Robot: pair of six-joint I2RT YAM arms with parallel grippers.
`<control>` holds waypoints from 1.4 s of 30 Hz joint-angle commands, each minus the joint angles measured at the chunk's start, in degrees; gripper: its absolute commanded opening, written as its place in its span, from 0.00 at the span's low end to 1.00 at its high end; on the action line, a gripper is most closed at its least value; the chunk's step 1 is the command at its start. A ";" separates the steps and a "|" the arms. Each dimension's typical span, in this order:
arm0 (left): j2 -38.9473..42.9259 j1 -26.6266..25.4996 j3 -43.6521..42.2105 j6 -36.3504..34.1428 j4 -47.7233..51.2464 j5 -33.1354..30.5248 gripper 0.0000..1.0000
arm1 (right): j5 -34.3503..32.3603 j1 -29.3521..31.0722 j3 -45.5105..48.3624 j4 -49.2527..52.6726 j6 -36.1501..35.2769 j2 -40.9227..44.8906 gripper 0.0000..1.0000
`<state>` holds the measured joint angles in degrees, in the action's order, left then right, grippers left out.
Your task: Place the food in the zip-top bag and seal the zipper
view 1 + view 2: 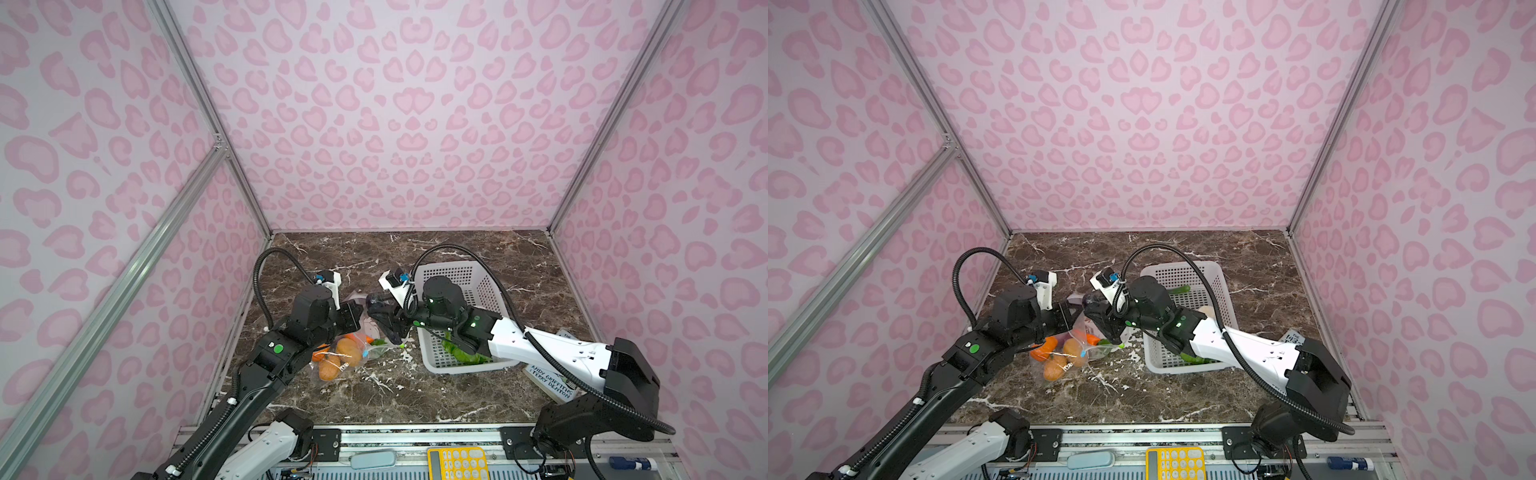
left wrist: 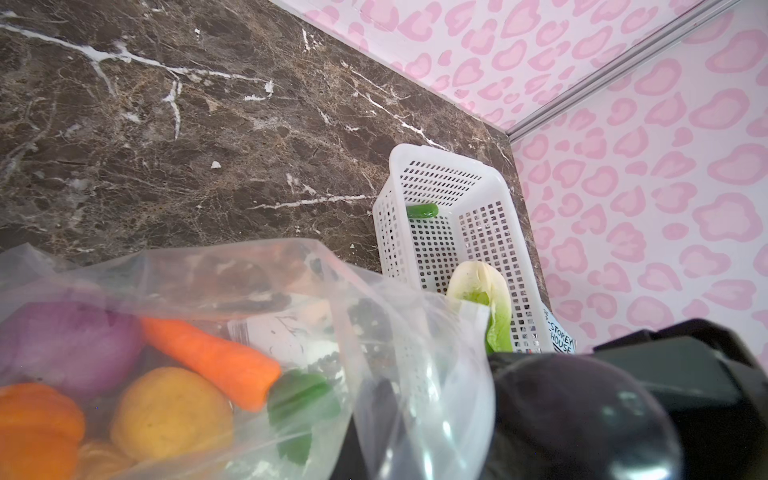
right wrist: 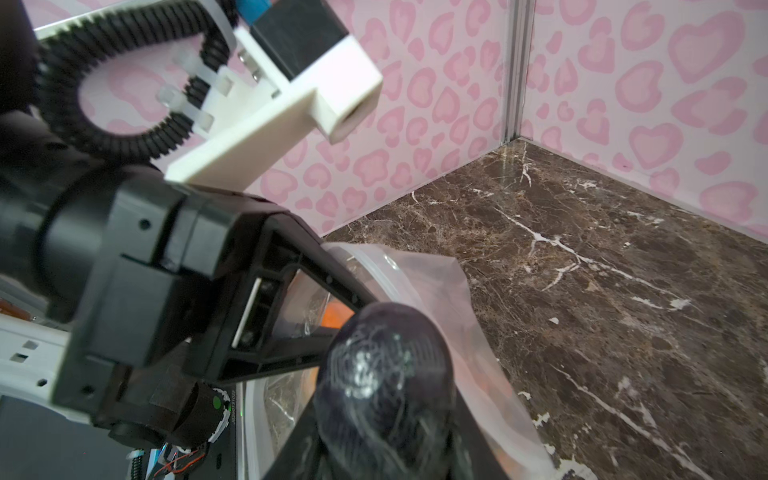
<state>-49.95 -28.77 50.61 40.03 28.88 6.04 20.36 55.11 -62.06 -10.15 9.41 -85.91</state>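
Zip-top bag lies crumpled on the marble table left of centre, with a purple onion, carrot, potato and pumpkin inside. The left gripper has its jaws together, pinching the bag's mouth edge and holding it up. Just to its right, the right gripper is clamped on a dark purple vegetable at that mouth. Farther right, a white basket holds the cabbage and a small green piece. A book lies beside the basket.

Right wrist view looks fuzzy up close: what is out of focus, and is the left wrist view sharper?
Right wrist view: the dark purple vegetable nearest the lens is soft, with a white sheen; the marble table is crisp. Left wrist view: the carrot inside the zip-top bag is sharp.
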 commanded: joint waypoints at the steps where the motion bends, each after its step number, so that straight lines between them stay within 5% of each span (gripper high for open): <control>1: 0.34 0.03 0.98 0.31 -1.50 0.39 0.03 | -1.44 0.08 1.04 -2.33 -1.15 -1.00 0.18; 9: 0.71 0.03 0.98 -0.03 -1.79 1.47 0.03 | -2.38 0.08 -1.28 3.04 -1.15 -4.41 0.18; 20: 0.63 0.03 -0.42 -1.34 -2.30 4.11 0.03 | -2.07 -0.18 -22.31 33.55 -2.29 -15.92 0.21; 34: 0.85 0.03 -0.58 -1.19 -2.41 3.45 0.03 | -1.95 -0.36 -24.63 33.97 4.52 -18.86 0.29; 42: 0.75 0.03 -1.65 -1.02 -2.43 3.54 0.03 | 3.72 -3.32 -23.55 29.95 11.64 -15.77 0.28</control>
<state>-49.30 -28.77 49.39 38.98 28.18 9.15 21.06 52.97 -86.46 23.11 16.60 -103.11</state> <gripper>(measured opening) 0.049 0.341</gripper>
